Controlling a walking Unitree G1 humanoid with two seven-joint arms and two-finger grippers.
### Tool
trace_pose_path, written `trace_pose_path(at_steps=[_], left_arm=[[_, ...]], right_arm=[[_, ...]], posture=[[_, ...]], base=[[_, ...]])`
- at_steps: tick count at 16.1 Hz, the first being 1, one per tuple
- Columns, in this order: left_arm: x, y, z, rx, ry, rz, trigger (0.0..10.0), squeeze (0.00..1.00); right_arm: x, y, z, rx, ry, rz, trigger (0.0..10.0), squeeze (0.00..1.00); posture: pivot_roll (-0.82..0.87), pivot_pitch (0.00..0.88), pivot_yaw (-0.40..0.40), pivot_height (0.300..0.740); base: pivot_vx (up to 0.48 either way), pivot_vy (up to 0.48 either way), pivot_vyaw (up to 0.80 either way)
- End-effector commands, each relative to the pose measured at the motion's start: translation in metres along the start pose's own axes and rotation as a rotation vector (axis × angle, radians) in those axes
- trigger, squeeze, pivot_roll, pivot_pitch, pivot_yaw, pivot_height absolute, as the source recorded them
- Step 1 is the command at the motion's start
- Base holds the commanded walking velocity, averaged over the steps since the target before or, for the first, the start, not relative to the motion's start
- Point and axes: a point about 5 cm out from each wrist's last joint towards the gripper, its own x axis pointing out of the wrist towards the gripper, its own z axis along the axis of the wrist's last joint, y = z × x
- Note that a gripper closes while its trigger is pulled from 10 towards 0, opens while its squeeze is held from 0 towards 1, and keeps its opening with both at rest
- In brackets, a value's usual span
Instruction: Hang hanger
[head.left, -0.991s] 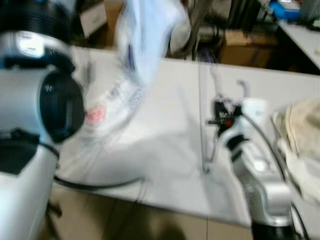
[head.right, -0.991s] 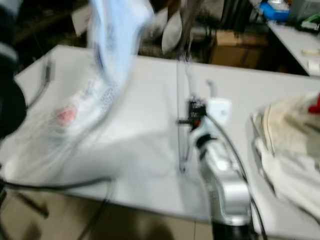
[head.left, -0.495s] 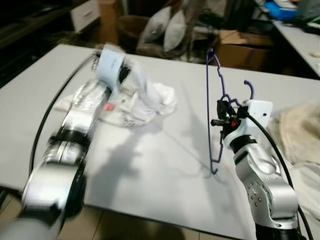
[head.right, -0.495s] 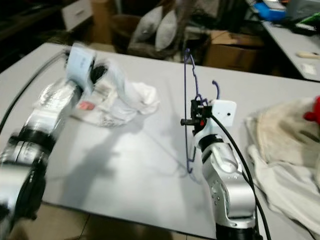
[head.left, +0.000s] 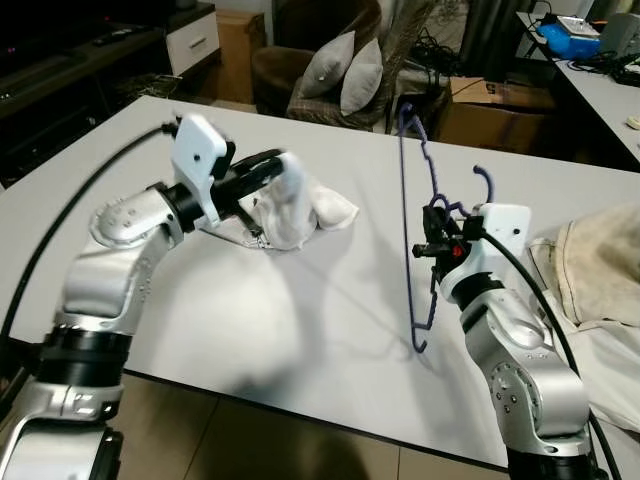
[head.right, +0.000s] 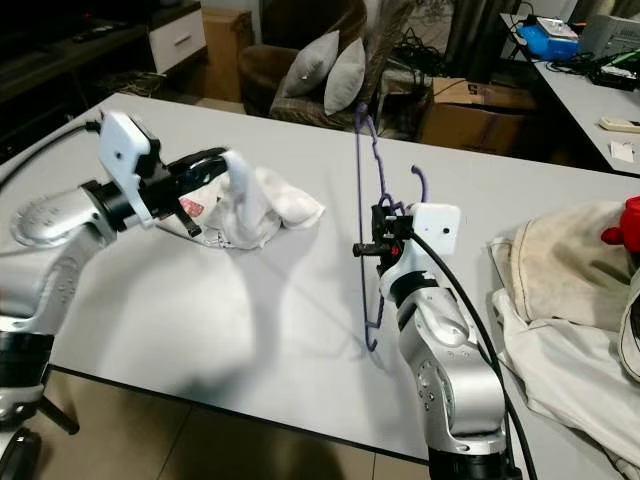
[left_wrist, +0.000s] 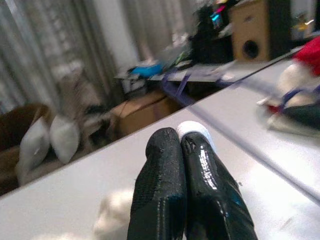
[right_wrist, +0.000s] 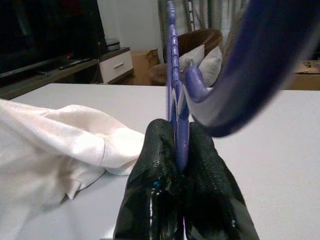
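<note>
A purple wire hanger (head.left: 404, 200) stands upright on the white table (head.left: 300, 330), its lower end touching the top. My right gripper (head.left: 432, 232) is shut on it near the hook (head.left: 486, 180); the right wrist view has the hanger (right_wrist: 172, 75) pinched between both fingers (right_wrist: 157, 150). A white garment (head.left: 315, 205) lies crumpled on the table to the left. My left gripper (head.left: 268, 165) is shut on a raised fold of it. In the left wrist view a white bit of the garment (left_wrist: 196, 129) peeks from the closed fingertips (left_wrist: 165, 145).
A beige cloth pile (head.left: 600, 270) covers the table's right side, with a red thing (head.right: 625, 222) on it. Beyond the far edge stand an armchair with grey cushions (head.left: 340, 70) and a cardboard box (head.left: 490, 105). The table's front edge (head.left: 250, 395) is close to me.
The left arm has come down from holding the garment high; the garment now rests on the table, still gripped. The right gripper keeps the hanger upright in about the same place.
</note>
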Motion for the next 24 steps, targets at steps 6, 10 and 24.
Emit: trace_pose_path(at_steps=[6,10,24], left_arm=[[-0.029,-0.031,-0.063,0.214,0.464,-0.227,10.0,0.0],[-0.04,-0.023,-0.026,0.007,0.327,-0.277,10.0,1.0],[-0.022,-0.037,-0.041,-0.117,0.164,0.53,10.0,0.0]], right_arm=[[-0.003,-0.004,0.001,-0.004,-0.003,-0.009,10.0,0.0],[-0.005,-0.005,0.0,-0.015,0.007,-0.002,10.0,0.0],[-0.018,-0.005,0.001,-0.043,0.017,-0.021,10.0,0.0]], posture=[[0.1,0.0,-0.016,0.74],[0.1,0.0,-0.024,0.74],[0.07,0.0,-0.017,0.74]], base=[[0.0,0.0,0.0],[0.0,0.0,0.0],[0.0,0.0,0.0]])
